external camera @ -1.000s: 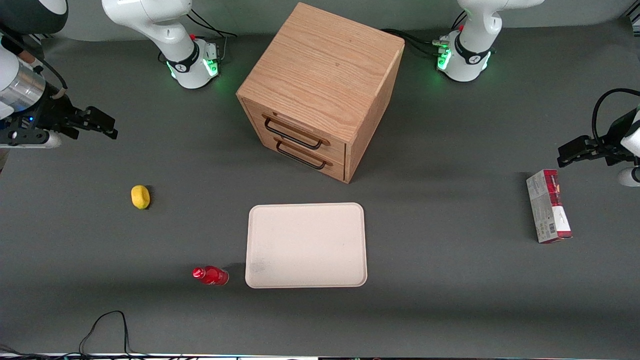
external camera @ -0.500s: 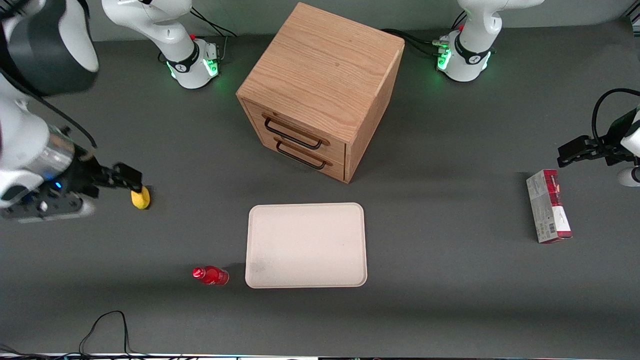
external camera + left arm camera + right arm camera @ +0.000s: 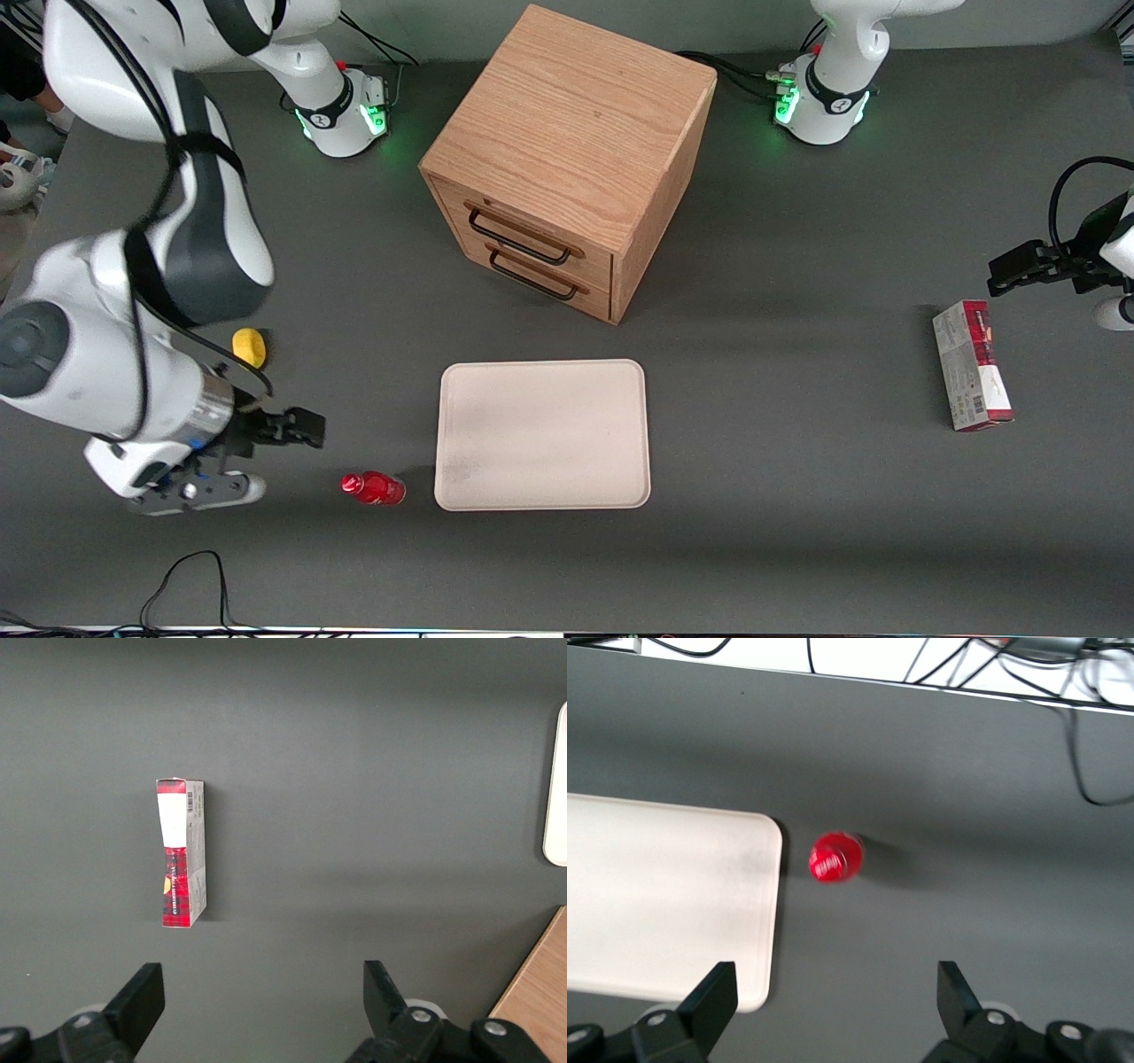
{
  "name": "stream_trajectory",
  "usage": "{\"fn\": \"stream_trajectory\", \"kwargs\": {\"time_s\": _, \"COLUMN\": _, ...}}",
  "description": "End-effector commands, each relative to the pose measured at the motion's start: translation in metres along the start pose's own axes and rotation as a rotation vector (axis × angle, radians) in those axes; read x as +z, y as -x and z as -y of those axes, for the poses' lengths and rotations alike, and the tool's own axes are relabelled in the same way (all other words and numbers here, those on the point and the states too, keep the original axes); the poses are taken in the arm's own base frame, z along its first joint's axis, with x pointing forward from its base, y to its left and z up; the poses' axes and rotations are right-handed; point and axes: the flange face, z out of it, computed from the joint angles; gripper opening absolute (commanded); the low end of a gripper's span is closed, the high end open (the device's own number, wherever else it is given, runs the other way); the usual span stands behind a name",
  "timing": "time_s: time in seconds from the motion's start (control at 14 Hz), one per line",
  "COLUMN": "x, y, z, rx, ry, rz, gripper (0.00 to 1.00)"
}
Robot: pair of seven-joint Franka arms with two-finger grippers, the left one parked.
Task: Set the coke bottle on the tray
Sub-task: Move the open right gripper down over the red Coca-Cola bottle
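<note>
1. The step in hand looks like the approach: the bottle (image 3: 373, 488) is not yet picked. It stands upright on the table (image 3: 797, 496), just beside the tray (image 3: 542, 434), at the tray's corner nearest the front camera on the working arm's end. In the wrist view its red cap (image 3: 835, 857) faces the camera, so it seems upright.

2. The gripper (image 3: 306, 428) hovers near the bottle, a little farther from the front camera than it and more toward the working arm's end. Its fingers are spread wide with nothing between them; the wrist view shows the two fingertips (image 3: 713, 992) well apart.

3. I judge that the next move needs the gripper to come over the bottle, go down around it, and close on the body or the neck. The bottle is small and glossy, so it may slip or tip over.

4. The tray is bare, so any place on it is free for the bottle.

5. Hard to make out: the height of the gripper above the table. In the wrist view the tray is cut off by the edge and the bottle looks a little blurred.
</note>
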Motion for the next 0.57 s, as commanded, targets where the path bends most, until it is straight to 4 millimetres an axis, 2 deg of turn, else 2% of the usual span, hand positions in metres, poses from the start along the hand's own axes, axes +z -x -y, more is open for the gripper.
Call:
{"fn": "stream_trajectory", "kwargs": {"time_s": 0.0, "x": 0.048, "y": -0.018, "z": 0.016, "rx": -0.027, "ry": -0.014, "rz": -0.032, "gripper": 1.00}}
{"fn": "stream_trajectory", "kwargs": {"time_s": 0.21, "x": 0.090, "y": -0.021, "z": 0.021, "rx": -0.044, "ry": 0.007, "rz": -0.023, "gripper": 1.00}}
{"fn": "stream_trajectory", "kwargs": {"time_s": 0.5, "x": 0.117, "y": -0.020, "z": 0.021, "rx": -0.051, "ry": 0.018, "rz": -0.006, "gripper": 0.99}}
